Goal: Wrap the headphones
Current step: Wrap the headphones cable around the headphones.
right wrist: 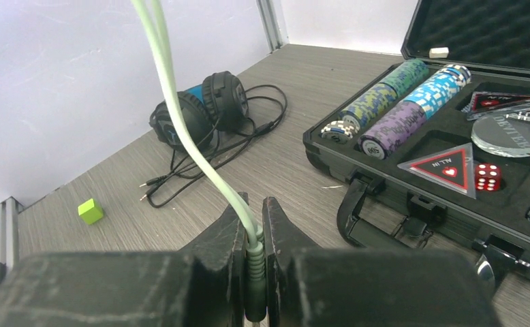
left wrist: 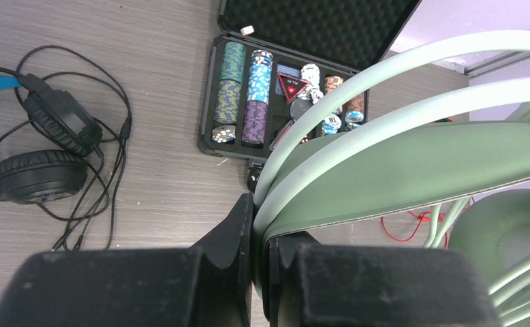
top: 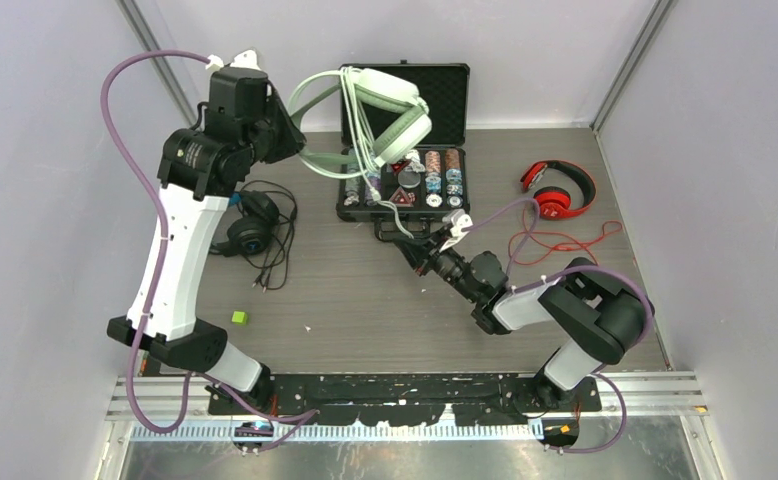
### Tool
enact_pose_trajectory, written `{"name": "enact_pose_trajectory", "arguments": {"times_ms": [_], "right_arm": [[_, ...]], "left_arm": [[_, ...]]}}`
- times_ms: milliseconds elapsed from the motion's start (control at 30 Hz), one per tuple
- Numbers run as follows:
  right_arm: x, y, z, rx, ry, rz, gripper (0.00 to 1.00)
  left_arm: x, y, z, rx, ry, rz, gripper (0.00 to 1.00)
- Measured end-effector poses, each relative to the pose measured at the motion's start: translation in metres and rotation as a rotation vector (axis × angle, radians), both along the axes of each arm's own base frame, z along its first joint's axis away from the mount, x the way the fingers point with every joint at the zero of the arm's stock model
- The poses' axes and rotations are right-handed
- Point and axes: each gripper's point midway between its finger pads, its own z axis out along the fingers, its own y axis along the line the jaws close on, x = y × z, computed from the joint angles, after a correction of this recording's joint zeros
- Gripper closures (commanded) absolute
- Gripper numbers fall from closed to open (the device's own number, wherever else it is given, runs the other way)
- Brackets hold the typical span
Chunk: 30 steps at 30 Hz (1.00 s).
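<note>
Mint-green headphones (top: 397, 118) hang from the left gripper (left wrist: 259, 218), its jaws shut tight on the headband (left wrist: 398, 170), while the right gripper (right wrist: 253, 225), clamped on the plug end of the cable (right wrist: 180, 129) rising from it, should loop that cable round the band under steady tension.

Grey wood-grain table (top: 365, 300) w/ plain pale walls (top: 525, 40)

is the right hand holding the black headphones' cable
No, the right hand is pinched shut on the plug end of the pale green cable, and the black headphones lie off to the side.
</note>
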Motion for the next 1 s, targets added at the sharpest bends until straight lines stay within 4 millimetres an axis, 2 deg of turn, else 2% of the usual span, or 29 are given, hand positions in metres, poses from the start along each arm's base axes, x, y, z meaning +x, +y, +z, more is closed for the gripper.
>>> {"name": "enact_pose_trajectory", "arguments": {"times_ms": [267,533,733,833,1000], "right_arm": [[0.005,-0.008,0.004,0.053,0.029,-0.005,1.00],[0.021,-0.023,0.001,0.138,0.111,-0.041,1.00],[0.023,-0.020,-0.002,0.177,0.151,-0.028,1.00],[0.026,-0.022,0.000,0.191,0.163,-0.017,1.00],[0.046,-0.045,0.009,0.245,0.202,-0.005,1.00]], "left_arm": [[0.002,0.013,-0.004,-0.014,0.024,0.009,1.00],[-0.001,0.012,-0.007,-0.026,0.046,-0.025,1.00],[0.001,0.017,-0.008,-0.033,0.051,-0.029,1.00],[0.003,0.006,-0.010,-0.036,0.038,-0.122,1.00],[-0.002,-0.032,-0.021,-0.028,-0.004,-0.435,1.00]]}}
